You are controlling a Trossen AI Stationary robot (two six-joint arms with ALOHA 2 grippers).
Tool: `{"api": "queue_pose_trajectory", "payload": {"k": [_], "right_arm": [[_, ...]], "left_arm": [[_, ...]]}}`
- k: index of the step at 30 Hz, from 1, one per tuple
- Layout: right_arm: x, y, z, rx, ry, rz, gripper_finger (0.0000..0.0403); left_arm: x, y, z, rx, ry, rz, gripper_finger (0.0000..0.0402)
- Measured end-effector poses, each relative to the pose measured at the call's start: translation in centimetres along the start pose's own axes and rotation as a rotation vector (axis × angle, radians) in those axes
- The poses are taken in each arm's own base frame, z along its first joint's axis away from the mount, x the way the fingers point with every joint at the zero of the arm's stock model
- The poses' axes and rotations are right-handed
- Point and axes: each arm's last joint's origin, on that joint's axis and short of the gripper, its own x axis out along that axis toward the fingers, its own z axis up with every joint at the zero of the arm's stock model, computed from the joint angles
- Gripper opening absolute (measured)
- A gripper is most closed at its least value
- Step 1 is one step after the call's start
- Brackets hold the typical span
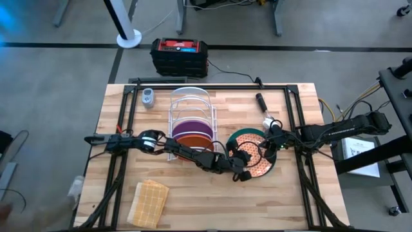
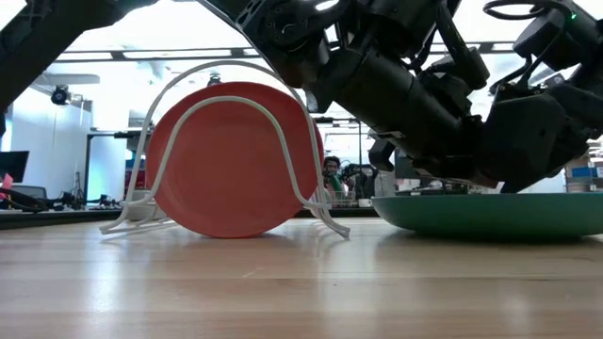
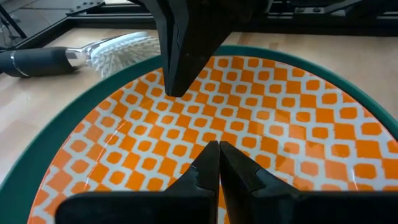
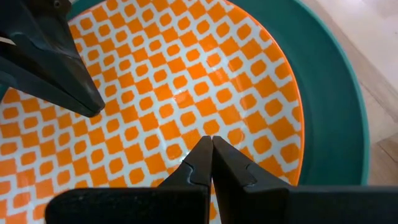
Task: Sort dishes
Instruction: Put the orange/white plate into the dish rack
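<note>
patterned plate (image 3: 261, 118): right under both wrist cams, sitting in the teal plate (image 1: 241, 137)
left gripper (image 3: 217, 163): fingers pressed together, holding nothing
right gripper (image 4: 208, 155): same deal, just above it
rack (image 1: 190, 106): orange plate (image 2: 231, 160) and purple plate (image 1: 190, 126) already slotted
left to do: looks like these two stacked ones

Even, bright overhead light fills the high view, with soft shadows on the pale wooden worktop (image 1: 193, 206). The low view is backlit by a glaring ceiling, its arms dark silhouettes. Faint glare streaks the glossy orange-checked round plate (image 3: 280, 124); the near gripper fingers look blurred.
</note>
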Motion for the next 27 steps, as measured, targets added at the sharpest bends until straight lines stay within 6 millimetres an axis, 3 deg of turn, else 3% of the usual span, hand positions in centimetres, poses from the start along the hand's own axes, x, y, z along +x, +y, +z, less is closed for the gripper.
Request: {"api": "queue_pose_trajectory", "payload": {"k": [14,22,27], "right_arm": [[-0.1,-0.1,-0.1,0.069,0.003,-0.013,0.0],[-2.0,-0.6,1.3,0.139,-0.044,-0.305,0.0],[-2.4,-0.5,1.9,0.173,-0.056,-0.306,0.0009]], "left_arm": [[-0.3,0.0,0.0,-0.034,0.035,-0.002,0.0],[-1.2,0.3,1.0,-0.024,0.063,-0.009,0.0],[-1.8,0.4,2.2,-0.048,0.17,-0.026,0.0]]}}
